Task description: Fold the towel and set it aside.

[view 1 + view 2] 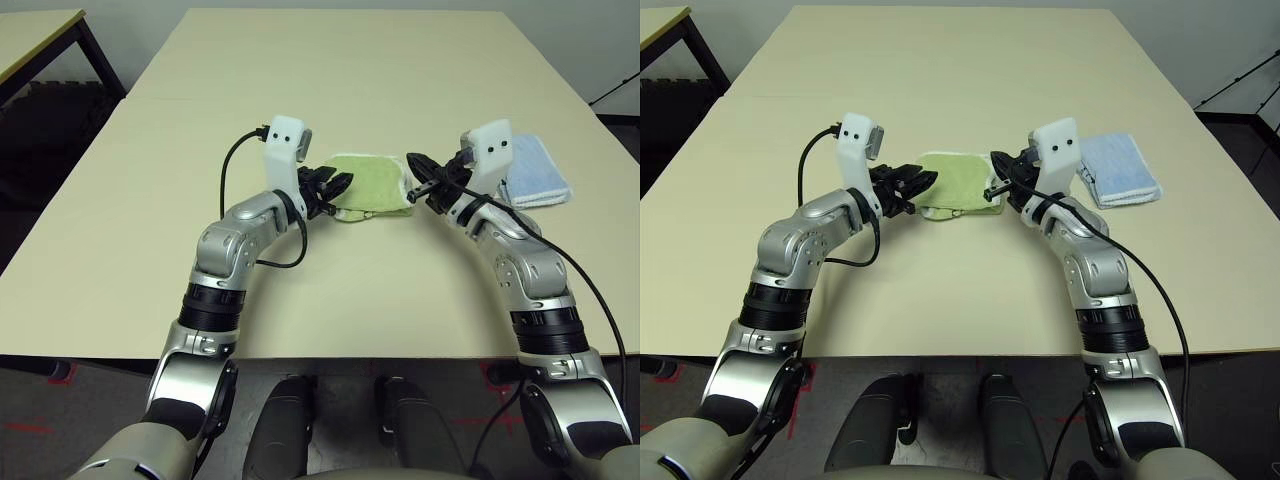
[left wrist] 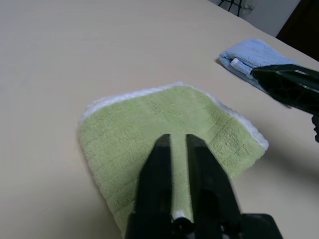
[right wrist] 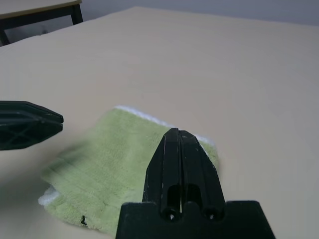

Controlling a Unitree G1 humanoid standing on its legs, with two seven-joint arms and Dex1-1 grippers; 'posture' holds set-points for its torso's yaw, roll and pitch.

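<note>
The light green towel (image 1: 375, 185) lies folded into a small flat rectangle at the middle of the table, its white edging showing along the sides. My left gripper (image 1: 338, 186) is at the towel's left edge. In the left wrist view its fingers (image 2: 162, 149) hover just over the green cloth, partly open, with nothing pinched between them. My right gripper (image 1: 418, 166) hangs at the towel's right edge, slightly above it. In the right wrist view its black fingers (image 3: 172, 144) are pressed together and hold nothing.
A smaller light blue folded cloth (image 1: 535, 170) lies on the table just right of my right wrist. A seam crosses the tabletop (image 1: 320, 60) behind the towel. Another table's corner (image 1: 40, 35) stands at the far left.
</note>
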